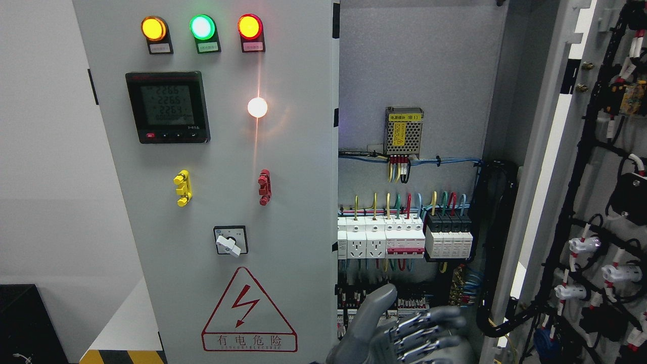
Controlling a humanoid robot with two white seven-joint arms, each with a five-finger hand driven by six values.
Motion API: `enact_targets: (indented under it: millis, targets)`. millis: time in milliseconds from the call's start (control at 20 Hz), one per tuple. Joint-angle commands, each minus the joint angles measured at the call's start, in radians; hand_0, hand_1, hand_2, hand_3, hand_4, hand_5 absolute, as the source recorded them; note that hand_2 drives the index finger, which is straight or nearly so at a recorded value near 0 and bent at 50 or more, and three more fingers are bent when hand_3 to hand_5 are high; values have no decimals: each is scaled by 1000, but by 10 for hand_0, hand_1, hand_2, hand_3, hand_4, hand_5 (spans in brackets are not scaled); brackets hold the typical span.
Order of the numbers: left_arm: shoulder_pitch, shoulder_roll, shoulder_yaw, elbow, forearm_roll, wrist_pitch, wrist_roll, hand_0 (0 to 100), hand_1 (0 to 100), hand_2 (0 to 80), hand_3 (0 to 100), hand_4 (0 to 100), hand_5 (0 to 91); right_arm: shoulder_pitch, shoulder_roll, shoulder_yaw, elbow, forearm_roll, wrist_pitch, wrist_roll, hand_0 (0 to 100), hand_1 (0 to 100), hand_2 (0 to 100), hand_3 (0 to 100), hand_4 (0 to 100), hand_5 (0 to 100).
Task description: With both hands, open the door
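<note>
From the head view, the electrical cabinet stands with its right door (551,167) swung wide open, its inner face lined with black cable looms and white connectors. The left door (217,202) is closed and faces us flat. On it sit three lit lamps — amber, green and red — above a digital meter (167,106), a glowing white indicator (257,107), a yellow handle (182,188), a red handle (264,187), a rotary switch (230,240) and a red lightning warning triangle (246,311).

Inside the open bay a perforated power supply (403,131) is mounted on the back panel, with a row of white breakers (380,237) below it, fed by coloured wires.

One grey robot hand (404,328) rises at the bottom edge, in front of the open bay, just right of the closed door's edge. Its thumb points up, its fingers are loosely extended to the right, and it grips nothing. I cannot tell from which side its arm enters.
</note>
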Motion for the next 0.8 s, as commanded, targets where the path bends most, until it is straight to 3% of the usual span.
enact_targets:
  millis: [0,351,751]
  targets:
    - [292,129,118,15,-84,-2,-1,0,0,0,0,0,0,0,0,0,0,0,1,0,191,0,0,0,0,0]
    - [586,113,213,186,-216,-68,-1,0,0,0,0,0,0,0,0,0,-1,0,1,0,191,0,0,0,0,0]
    - [760,66,279,515,-230,-123,-6,0,0,0,0,0,0,0,0,0,0,0,1,0,191,0,0,0,0,0]
